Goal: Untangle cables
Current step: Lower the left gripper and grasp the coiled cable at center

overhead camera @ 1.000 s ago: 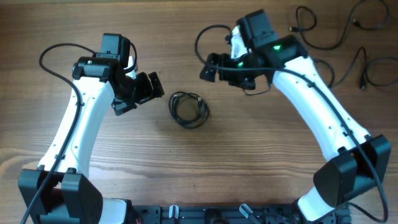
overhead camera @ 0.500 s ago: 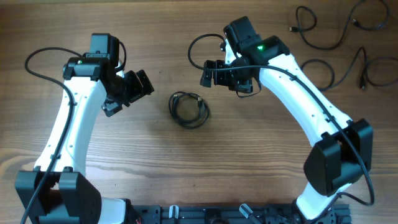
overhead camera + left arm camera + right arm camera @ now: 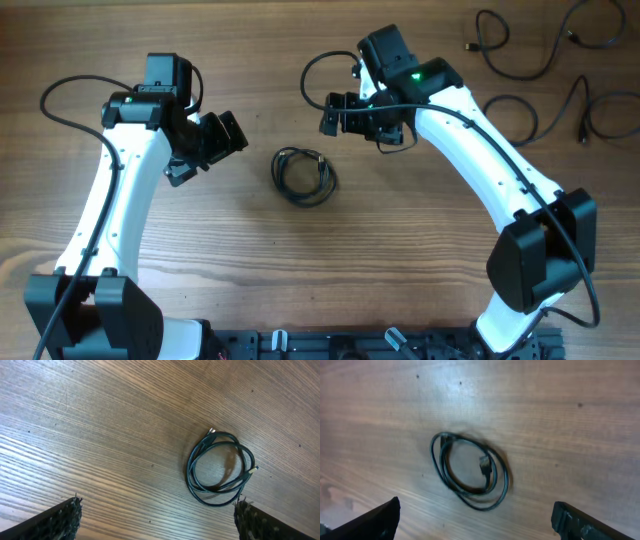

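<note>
A dark cable lies coiled in a small loop at the middle of the wooden table. It also shows in the left wrist view and in the right wrist view. My left gripper is open and empty, to the left of the coil and above the table. My right gripper is open and empty, above and to the right of the coil. In each wrist view only the two fingertips show at the bottom corners.
Several loose black cables lie at the far right of the table: one near the top edge, another in the corner, and one below them. A looped cable lies by the right arm.
The left arm drew back to the left, away from the coil. The right arm shifted left toward it. Over the last half second, almost nothing moved. The coil stayed put.
</note>
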`<state>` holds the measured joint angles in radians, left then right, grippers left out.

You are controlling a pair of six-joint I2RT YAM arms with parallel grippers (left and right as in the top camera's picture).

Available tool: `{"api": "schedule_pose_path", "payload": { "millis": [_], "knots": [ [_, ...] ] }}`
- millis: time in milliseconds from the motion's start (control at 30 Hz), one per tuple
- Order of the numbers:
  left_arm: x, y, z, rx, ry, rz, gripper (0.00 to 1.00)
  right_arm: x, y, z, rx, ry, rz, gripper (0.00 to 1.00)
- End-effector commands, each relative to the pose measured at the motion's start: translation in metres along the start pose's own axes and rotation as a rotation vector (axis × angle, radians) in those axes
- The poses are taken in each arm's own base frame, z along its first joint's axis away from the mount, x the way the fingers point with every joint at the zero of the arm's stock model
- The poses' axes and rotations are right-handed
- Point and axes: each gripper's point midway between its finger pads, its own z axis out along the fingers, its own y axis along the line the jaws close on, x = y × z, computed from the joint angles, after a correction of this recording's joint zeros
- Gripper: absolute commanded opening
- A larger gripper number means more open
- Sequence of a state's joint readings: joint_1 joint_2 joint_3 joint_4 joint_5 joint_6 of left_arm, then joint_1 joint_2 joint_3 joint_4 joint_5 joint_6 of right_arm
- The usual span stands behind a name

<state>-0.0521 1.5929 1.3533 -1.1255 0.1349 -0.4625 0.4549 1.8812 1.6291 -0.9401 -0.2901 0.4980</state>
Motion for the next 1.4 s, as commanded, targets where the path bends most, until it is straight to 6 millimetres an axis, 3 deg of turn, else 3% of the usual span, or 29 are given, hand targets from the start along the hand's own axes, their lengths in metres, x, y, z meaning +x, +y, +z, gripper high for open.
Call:
{"api": "schedule_pose_path", "payload": {
  "millis": [0,133,233,267,367,500,667,900,1067,1367],
  "knots": [
    [0.005,-0.012,0.003,-0.003,-0.001,0.031,1.0,0.0,-0.009,0.007,0.044,-0.002,0.03,1.0],
    [0.015,-0.028,0.005,0.007,0.004,0.09,1.0,0.018,-0.012,0.007,0.052,0.075,0.05,0.99],
    [0.014,-0.041,0.006,0.033,-0.022,0.122,0.99,0.022,-0.014,0.006,0.06,0.09,0.058,0.86],
    [0.012,-0.043,0.007,0.037,-0.027,0.125,0.94,0.022,-0.014,0.006,0.06,0.09,0.058,0.82],
    [0.017,-0.039,0.016,0.015,0.006,0.121,0.91,0.022,-0.014,0.006,0.06,0.09,0.058,0.75],
    [0.044,-0.03,0.046,-0.007,0.137,0.115,0.92,0.022,-0.014,0.006,0.061,0.089,0.054,0.77],
    [0.055,-0.022,0.08,-0.006,0.179,0.11,0.85,0.023,-0.015,0.006,0.061,0.096,0.03,0.77],
    [0.083,-0.029,0.121,0.066,0.254,0.128,0.76,0.023,-0.015,0.006,0.061,0.095,0.03,0.75],
    [0.086,-0.04,0.136,0.072,0.248,0.157,0.7,0.023,-0.015,0.006,0.061,0.095,0.029,0.75],
    [0.073,-0.024,0.147,-0.031,0.183,0.144,0.58,0.023,-0.015,0.006,0.061,0.094,0.03,0.75]
  ]
}}
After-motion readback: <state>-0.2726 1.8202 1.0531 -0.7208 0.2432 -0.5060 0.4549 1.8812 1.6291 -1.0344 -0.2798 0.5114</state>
